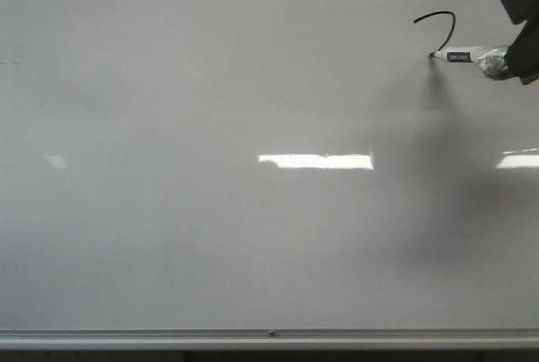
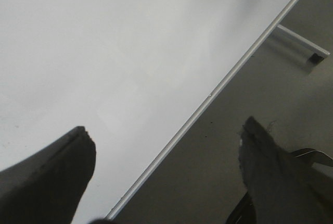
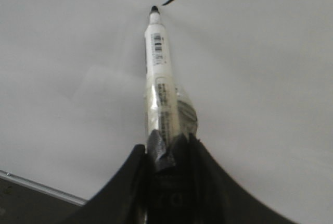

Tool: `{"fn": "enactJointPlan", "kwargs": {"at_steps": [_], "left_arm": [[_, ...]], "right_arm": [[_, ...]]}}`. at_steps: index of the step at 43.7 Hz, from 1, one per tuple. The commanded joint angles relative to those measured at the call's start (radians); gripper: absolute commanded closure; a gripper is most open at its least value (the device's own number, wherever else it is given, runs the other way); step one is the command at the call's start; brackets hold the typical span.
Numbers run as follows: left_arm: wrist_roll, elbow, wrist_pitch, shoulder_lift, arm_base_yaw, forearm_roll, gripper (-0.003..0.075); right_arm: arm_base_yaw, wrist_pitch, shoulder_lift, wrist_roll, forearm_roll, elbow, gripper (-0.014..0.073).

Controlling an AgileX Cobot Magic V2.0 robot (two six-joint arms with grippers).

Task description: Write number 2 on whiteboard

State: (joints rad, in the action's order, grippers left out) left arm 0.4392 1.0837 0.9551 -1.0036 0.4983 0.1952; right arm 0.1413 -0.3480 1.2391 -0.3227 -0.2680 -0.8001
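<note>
right gripper (image 3: pixel 167 153) clamped on marker (image 3: pixel 158 73), tip just off whiteboard (image 1: pixel 210 236) so no ink transfers | number 2 (image 1: pixel 438 25) only a top arc, just beyond tip | left gripper (image 2: pixel 166 166) spread, empty, parked near rail (image 2: pixel 208 99)

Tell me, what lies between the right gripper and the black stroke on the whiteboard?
The marker: the right gripper holds it, tip near the stroke on the whiteboard. Front view shows it.
</note>
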Motion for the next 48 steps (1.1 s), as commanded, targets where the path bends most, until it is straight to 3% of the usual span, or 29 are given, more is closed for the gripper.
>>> {"fn": "enactJointPlan", "kwargs": {"at_steps": [1, 13, 24, 34, 42, 48], "left_arm": [[-0.011, 0.026, -0.067, 0.015, -0.003, 0.021, 0.0177], [-0.011, 0.026, -0.065, 0.015, -0.003, 0.021, 0.0177], [-0.011, 0.026, -0.065, 0.015, -0.003, 0.021, 0.0177], [-0.011, 0.026, -0.067, 0.015, -0.003, 0.021, 0.0177], [0.031, 0.029, -0.071, 0.013, -0.003, 0.031, 0.0177], [0.198, 0.029, -0.069, -0.009, 0.03, 0.129, 0.0177]], "right_arm": [[0.013, 0.063, -0.022, -0.009, 0.005, -0.025, 0.0662], [0.007, 0.062, -0.012, -0.009, 0.013, -0.025, 0.0662], [-0.14, 0.053, 0.0, -0.008, 0.012, -0.023, 0.0662], [-0.143, 0.029, -0.041, -0.008, 0.005, -0.024, 0.0662], [-0.053, -0.132, -0.208, -0.029, -0.007, -0.025, 0.0662], [0.09, -0.318, -0.307, -0.162, -0.013, -0.025, 0.0662]]}}
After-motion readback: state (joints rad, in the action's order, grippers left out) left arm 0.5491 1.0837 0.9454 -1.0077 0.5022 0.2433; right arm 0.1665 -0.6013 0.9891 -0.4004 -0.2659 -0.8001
